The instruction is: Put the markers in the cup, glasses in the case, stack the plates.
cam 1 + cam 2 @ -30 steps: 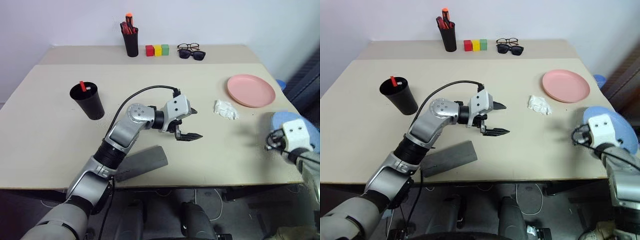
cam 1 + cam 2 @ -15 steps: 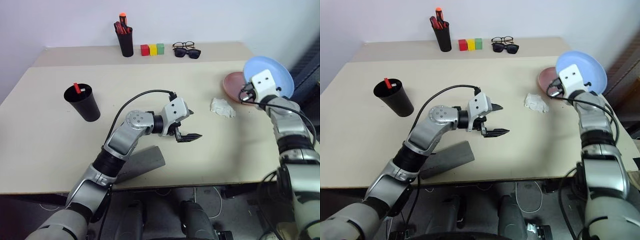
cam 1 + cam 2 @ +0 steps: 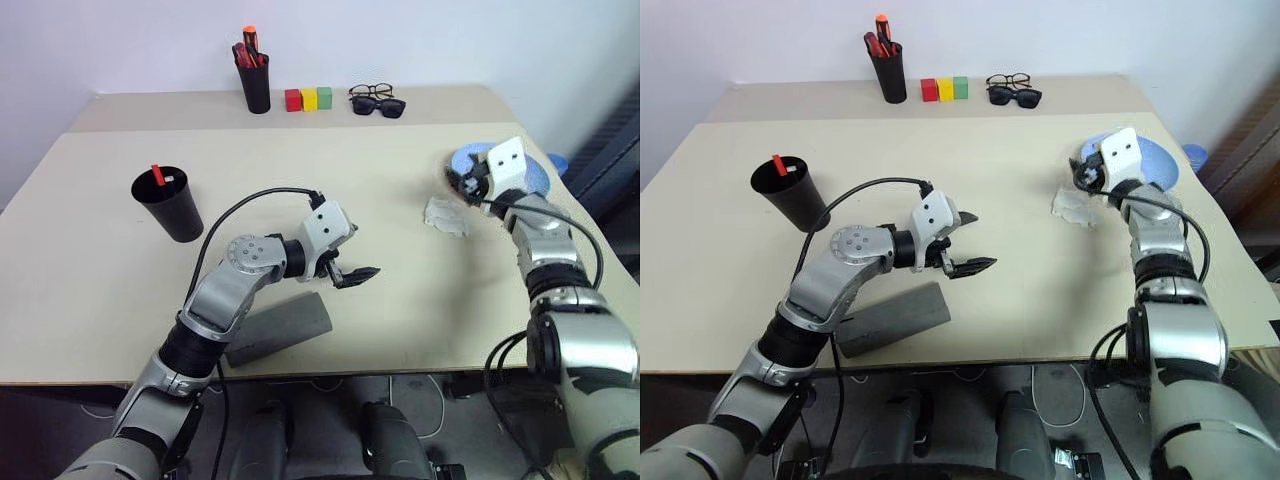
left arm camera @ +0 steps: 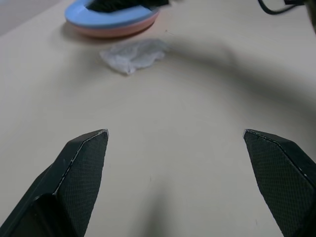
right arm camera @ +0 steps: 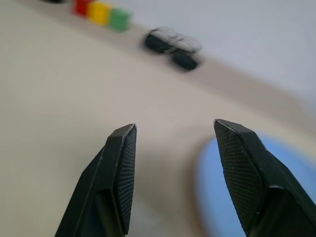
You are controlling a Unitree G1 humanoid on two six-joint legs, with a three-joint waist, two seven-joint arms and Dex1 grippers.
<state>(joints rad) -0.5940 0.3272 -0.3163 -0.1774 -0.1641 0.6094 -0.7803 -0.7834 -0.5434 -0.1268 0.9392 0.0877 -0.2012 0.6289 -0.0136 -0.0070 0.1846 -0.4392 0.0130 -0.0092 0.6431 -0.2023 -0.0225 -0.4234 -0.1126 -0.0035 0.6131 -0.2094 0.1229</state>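
Observation:
The light blue plate (image 3: 520,172) lies on top of the salmon pink plate (image 4: 118,32) at the table's right. My right gripper (image 3: 456,181) hovers at the blue plate's left rim, open, with nothing between its fingers. The blue plate also appears in the right wrist view (image 5: 256,197), beside those fingers. My left gripper (image 3: 358,254) is open and empty over bare tabletop at mid table. The black cup (image 3: 168,205) stands at the left with a red-capped marker (image 3: 157,175) in it. The grey case (image 3: 282,330) lies closed near the front edge. The glasses are on the back ledge.
A crumpled white tissue (image 3: 445,215) lies just left of the plates. On the back ledge stand a black pen holder (image 3: 255,85) with red and orange pens, three coloured blocks (image 3: 309,98), black-framed spectacles (image 3: 372,91) and sunglasses (image 3: 386,107).
My right arm swung the blue plate in from the right, set it down on the pink plate, and its fingers opened off it. My left arm drew back a little to the left.

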